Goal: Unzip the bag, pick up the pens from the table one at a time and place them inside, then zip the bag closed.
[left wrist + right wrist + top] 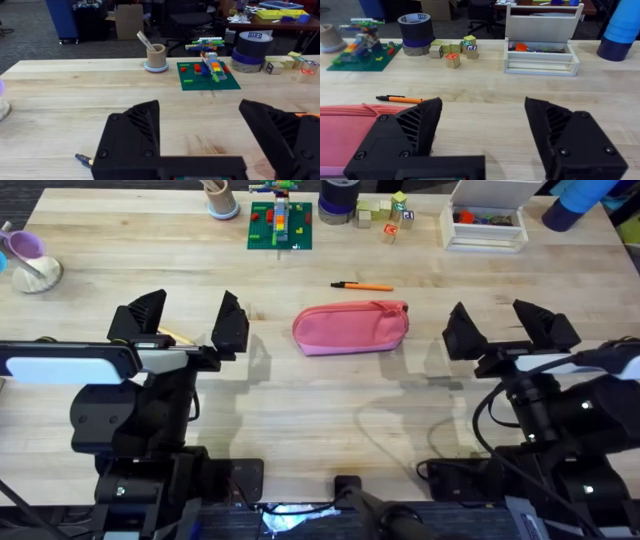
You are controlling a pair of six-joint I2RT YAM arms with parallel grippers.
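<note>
Tabletop (330,415) carries the bag (351,328) at mid-width, zipper shut. Left gripper (180,321) and right gripper (511,326) flank it, fingers spread, grasping nothing. Orange pen (362,286) lies just beyond the bag; second pen (176,335) lies under the left gripper.

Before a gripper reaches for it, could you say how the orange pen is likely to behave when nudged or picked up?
The orange pen looks slim and round, lying flat on the table, so it may roll. It probably stays stiff and light.
</note>
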